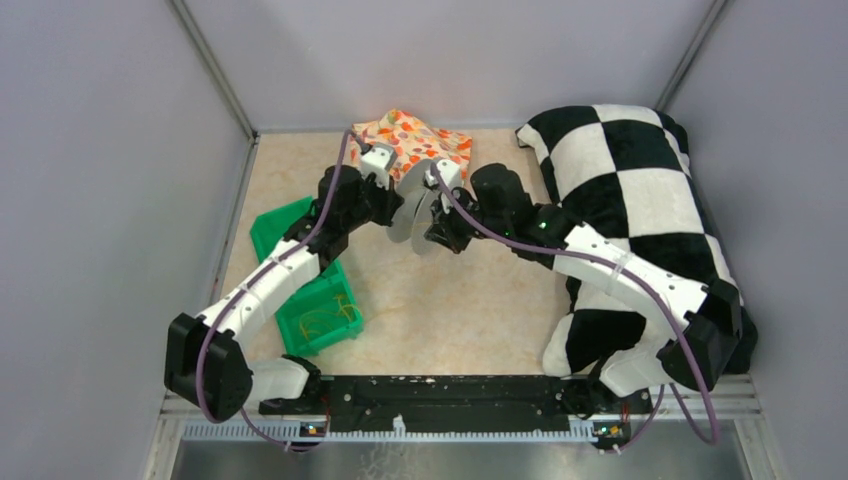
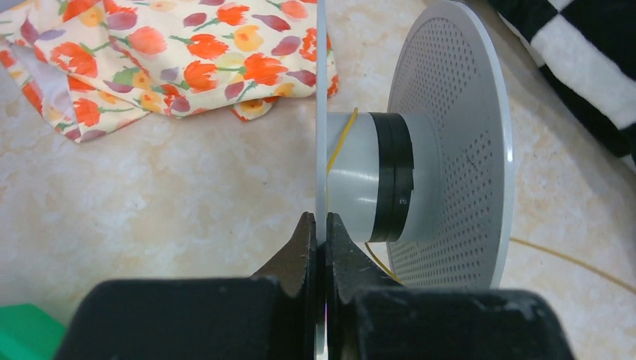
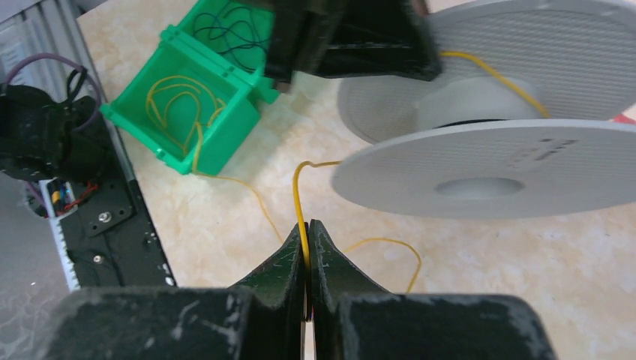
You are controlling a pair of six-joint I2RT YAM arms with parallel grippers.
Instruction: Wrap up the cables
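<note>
Winding is in hand: the left tool (image 2: pixel 321 223) clamps the spool (image 2: pixel 450 142) by one flange, and the right tool (image 3: pixel 308 229) pinches the cable (image 3: pixel 298 196) (it trails across the tabletop (image 3: pixel 465 285) from the green bin (image 3: pixel 225 142)). Next, I judge, the strand must be carried around the core, kept taut.

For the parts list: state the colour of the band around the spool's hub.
Black band; best in the left wrist view.

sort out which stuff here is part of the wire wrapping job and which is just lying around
In the job: yellow wire, pinched in the right hand; grey spool, flange clamped by the left hand; green bin holding more yellow wire.
Lying about: floral cloth; black-and-white checked pillow.
</note>
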